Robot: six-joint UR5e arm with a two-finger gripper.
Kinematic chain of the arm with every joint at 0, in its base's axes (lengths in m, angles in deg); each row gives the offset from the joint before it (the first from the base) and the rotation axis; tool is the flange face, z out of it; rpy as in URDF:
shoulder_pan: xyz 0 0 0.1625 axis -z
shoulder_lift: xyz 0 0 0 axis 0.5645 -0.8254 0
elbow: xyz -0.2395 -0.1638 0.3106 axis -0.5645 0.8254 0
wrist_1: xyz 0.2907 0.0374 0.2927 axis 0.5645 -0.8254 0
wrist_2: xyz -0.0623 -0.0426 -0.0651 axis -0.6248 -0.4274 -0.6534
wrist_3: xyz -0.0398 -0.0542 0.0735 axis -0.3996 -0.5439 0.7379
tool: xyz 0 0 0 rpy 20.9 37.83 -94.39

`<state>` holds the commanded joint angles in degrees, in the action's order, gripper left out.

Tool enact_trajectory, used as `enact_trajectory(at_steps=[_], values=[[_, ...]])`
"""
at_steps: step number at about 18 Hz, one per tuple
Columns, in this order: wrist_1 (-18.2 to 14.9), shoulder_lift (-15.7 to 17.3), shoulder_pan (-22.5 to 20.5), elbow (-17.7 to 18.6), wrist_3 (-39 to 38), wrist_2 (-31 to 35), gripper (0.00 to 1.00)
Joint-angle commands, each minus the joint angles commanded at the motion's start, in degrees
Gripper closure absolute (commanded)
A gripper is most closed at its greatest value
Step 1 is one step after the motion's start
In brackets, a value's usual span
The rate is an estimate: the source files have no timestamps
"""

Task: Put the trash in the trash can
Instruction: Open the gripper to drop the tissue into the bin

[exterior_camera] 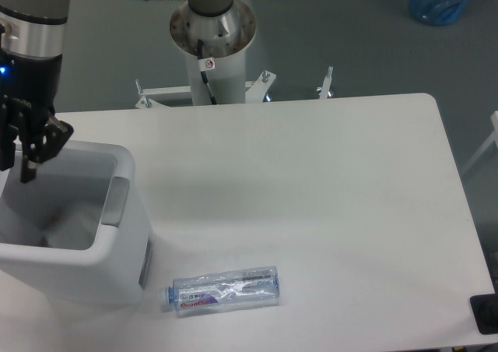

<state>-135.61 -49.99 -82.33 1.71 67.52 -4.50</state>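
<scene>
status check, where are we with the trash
Gripper above the trash can, jaws open, empty. White crumpled paper lies inside the can. Crushed bottle on the table, beside the can. Nothing blocking it.

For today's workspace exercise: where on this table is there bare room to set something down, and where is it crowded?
Bare room: the table's whole right half and middle, from the far edge to the near edge, right of the crushed bottle. Also the strip between the trash can and the far edge. Crowded: the left end, where the gripper hangs over the can.
</scene>
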Motion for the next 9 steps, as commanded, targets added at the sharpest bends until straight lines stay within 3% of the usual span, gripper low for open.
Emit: enact_trajectory(at_steps=[5, 9], values=[[0.2, -0.4, -7.2, -3.3, -0.1, 0.4, 0.00], [3.5, -4.1, -12.2, -4.2, 6.8, 4.4, 0.00]])
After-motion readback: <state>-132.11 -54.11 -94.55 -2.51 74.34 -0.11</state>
